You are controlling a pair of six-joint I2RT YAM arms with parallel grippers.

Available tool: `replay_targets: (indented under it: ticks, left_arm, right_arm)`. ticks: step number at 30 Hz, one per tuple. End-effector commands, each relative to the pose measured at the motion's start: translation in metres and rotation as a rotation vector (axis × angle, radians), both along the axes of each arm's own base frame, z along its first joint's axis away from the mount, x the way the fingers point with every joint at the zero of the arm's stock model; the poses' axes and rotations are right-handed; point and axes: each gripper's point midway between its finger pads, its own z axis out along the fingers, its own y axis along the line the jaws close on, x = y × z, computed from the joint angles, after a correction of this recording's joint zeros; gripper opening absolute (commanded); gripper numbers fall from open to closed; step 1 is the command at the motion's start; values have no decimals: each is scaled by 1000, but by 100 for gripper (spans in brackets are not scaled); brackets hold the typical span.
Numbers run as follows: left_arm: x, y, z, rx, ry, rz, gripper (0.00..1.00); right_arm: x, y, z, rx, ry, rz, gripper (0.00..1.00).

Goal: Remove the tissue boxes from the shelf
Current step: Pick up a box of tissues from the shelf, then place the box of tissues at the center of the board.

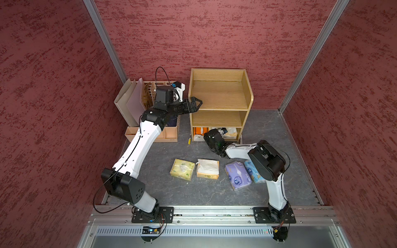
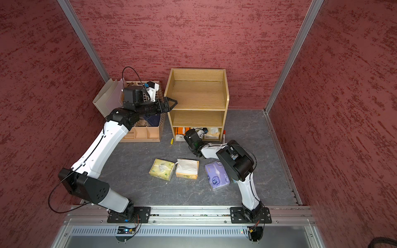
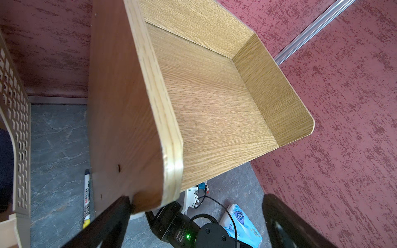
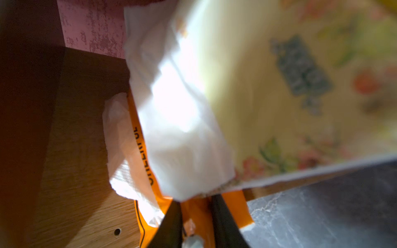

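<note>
The light-wood shelf [image 1: 221,103] stands against the back wall; its top and middle tiers are bare. In the bottom tier lie an orange tissue pack with black lines [image 4: 238,208] and a beige flowered pack [image 4: 290,96] with white tissue sticking out. My right gripper [image 4: 196,206] reaches into that tier, shut on the orange pack's near edge. On the floor in front lie a pale yellow pack [image 1: 182,169], a tan-orange pack [image 1: 207,169], a purple pack [image 1: 238,175] and a light blue pack [image 1: 253,171], partly under my right arm. My left gripper [image 3: 197,198] is open, straddling the front corner of the shelf's left side panel [image 3: 129,128].
A peach-beige slotted file organizer [image 1: 150,120] stands left of the shelf, under my left arm. A yellow-tipped marker [image 1: 189,140] lies between organizer and shelf, a red one [image 2: 224,134] by the shelf's right foot. Red walls close in on three sides.
</note>
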Motion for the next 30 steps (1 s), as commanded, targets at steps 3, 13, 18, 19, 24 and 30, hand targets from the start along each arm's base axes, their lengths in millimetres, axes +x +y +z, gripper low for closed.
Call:
replay_targets:
  ticks: [3,13,18,19,24,30]
  left_arm:
    - [-14,-7,11,-4,-30,-52,100]
    - [-16,6,13,21,-39,-15,100]
    - [-18,11,14,26,-36,-2,100]
    - [-18,11,14,26,-35,-2,100]
    - [-20,12,14,26,-29,2,100]
    - [-25,13,18,22,-36,10,100]
  right_arm:
    - [-9,3,6,-55,22,33,0]
    - [-50,-1,11,-174,102,235,0]
    - [-70,-12,10,-236,121,305,0]
    - [-74,-13,10,-251,126,324,0]
    - [-96,-20,5,-335,149,437,0]
    - [-118,-29,-3,-428,167,581,0]
